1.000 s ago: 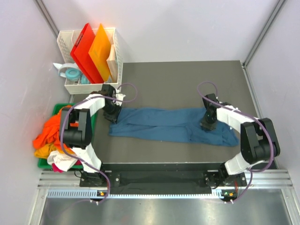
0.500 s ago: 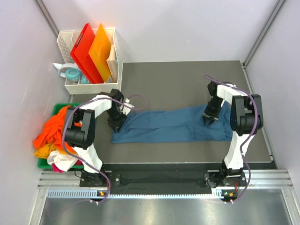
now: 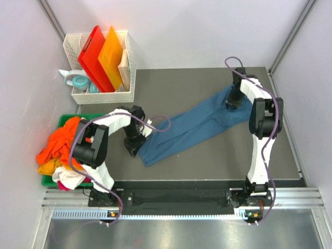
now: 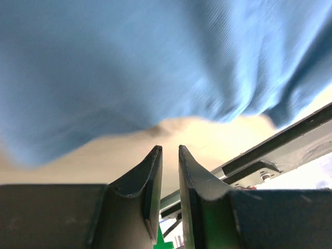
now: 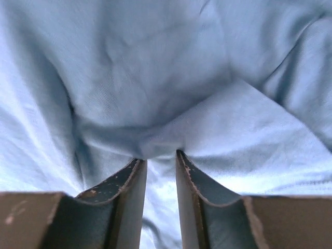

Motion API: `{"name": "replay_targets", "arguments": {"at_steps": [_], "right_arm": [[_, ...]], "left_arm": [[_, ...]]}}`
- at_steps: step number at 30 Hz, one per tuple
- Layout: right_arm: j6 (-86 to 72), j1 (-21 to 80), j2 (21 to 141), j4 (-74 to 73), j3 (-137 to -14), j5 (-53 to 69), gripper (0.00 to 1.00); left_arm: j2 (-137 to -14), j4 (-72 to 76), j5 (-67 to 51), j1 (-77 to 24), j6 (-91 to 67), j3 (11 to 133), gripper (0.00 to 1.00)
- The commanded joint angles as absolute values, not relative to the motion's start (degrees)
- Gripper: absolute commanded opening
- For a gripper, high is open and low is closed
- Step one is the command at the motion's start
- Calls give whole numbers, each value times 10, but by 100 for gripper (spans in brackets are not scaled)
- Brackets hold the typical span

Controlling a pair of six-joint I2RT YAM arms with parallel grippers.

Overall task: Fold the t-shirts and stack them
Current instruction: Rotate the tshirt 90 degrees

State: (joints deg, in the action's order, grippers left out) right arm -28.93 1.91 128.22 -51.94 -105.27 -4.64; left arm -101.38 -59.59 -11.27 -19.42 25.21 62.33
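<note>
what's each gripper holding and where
Right gripper pinches the shirt at its far right end. Left gripper sits at the near left end; a hold there cannot be told.

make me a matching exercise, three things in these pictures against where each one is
Things:
1. dark teal-blue fabric t-shirt
2. flat red plastic board
3. heap of orange, yellow and white shirts

Places:
a. standing upright in the white slotted basket
b. piled in the green bin left of the table
c. stretched slantwise across the grey table

Pairs: 1-c; 2-a; 3-b
</note>
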Motion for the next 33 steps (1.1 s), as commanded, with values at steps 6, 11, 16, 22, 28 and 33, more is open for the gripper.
{"name": "replay_targets", "arguments": {"at_steps": [6, 11, 16, 22, 28, 33], "right_arm": [[-265, 10, 1036, -322, -905, -48, 44], [-282, 31, 871, -342, -812, -56, 47], [-351, 78, 720, -366, -676, -70, 32], [-428, 119, 664, -405, -550, -105, 0], [-472, 120, 693, -416, -512, -169, 0], [-469, 96, 831, -407, -563, -223, 0]], "left_arm": [[-902, -579, -153, -191, 260, 692, 33], [-898, -480, -107, -167, 228, 728, 38], [-1046, -446, -70, -149, 169, 834, 33], [-1205, -494, -89, -148, 162, 965, 25], [-1240, -493, -84, -147, 189, 946, 22], [-1240, -502, -97, -147, 205, 911, 22]]}}
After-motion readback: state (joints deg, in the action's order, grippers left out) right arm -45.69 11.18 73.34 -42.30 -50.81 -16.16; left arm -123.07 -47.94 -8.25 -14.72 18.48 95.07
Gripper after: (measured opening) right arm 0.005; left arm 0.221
